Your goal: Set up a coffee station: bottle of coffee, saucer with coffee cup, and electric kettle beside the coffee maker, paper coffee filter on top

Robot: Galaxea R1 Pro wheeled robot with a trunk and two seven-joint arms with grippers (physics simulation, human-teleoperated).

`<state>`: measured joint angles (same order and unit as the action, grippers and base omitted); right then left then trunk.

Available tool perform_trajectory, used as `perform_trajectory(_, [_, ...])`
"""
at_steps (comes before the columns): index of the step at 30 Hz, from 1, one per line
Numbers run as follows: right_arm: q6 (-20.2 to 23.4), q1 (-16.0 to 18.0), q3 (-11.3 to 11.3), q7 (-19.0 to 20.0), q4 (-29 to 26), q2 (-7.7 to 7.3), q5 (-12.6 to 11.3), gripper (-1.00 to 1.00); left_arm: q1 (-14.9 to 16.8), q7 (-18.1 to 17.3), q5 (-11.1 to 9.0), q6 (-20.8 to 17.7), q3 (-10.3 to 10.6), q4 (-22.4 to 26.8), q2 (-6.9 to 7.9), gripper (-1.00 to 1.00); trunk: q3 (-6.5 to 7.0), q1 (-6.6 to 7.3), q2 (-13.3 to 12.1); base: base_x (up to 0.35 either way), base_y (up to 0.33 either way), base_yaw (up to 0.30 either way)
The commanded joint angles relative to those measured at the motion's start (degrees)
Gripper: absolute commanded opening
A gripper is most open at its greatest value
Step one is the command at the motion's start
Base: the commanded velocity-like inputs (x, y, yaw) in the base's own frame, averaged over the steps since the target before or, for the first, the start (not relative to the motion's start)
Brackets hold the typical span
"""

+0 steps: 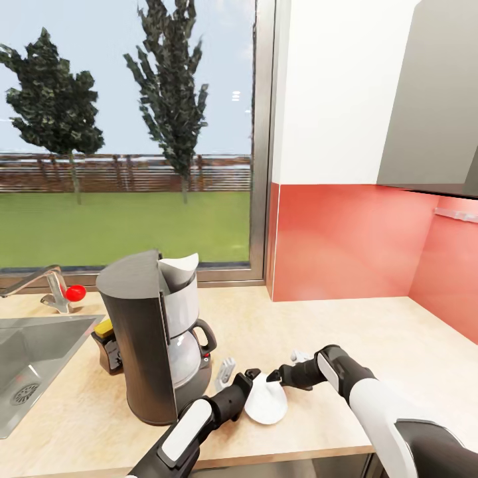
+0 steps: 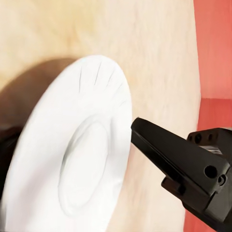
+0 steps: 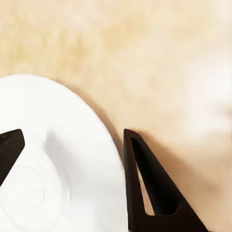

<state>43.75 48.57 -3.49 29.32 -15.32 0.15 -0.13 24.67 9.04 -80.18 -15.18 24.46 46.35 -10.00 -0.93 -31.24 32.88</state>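
At your far left a steel sink (image 1: 40, 372) is sunk into the pale wood countertop (image 1: 372, 332), its tap (image 1: 46, 282) below a wide window (image 1: 126, 133) onto lawn and trees. Beside the sink stands the coffee maker (image 1: 149, 332), a paper coffee filter (image 1: 179, 269) in its top. Just right of it your left gripper (image 1: 252, 388) pinches the white saucer (image 1: 267, 401), tilted over the counter. Your right gripper (image 3: 72, 159) straddles the saucer's rim, jaws spread wide. Red backsplash (image 1: 345, 239) and a grey cabinet (image 1: 431, 99) fill the corner.
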Motion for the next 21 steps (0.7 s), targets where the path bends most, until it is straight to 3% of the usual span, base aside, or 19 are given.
perform_trajectory(1, [0.5, 0.0, 0.1, 0.0, 0.0, 0.03, 0.7, 1.0, 0.0, 0.6, -0.6, -0.2, 0.1, 0.1, 0.0, 1.0, -0.13, -0.03, 0.1, 0.0, 0.0, 0.0])
perform_trajectory(18, [0.5, -0.1, 0.1, 0.0, 0.0, 0.03, 0.7, 1.0, 0.0, 0.2, -0.6, -0.3, 0.0, 0.0, 0.0, 1.0, -0.13, -0.03, 0.1, 0.0, 0.0, 0.0])
perform_trajectory(19, [0.5, -0.1, 0.1, 0.0, 0.0, 0.03, 0.7, 1.0, 0.0, 0.2, -0.6, -0.3, 0.0, 0.0, 0.0, -1.0, -0.13, -0.03, 0.1, 0.0, 0.0, 0.0])
perform_trajectory(21, [0.5, -0.1, 0.1, 0.0, 0.0, 0.03, 0.7, 1.0, 0.0, 0.1, -0.6, -0.3, 0.0, 0.0, 0.0, -1.0, -0.13, -0.03, 0.1, 0.0, 0.0, 0.0])
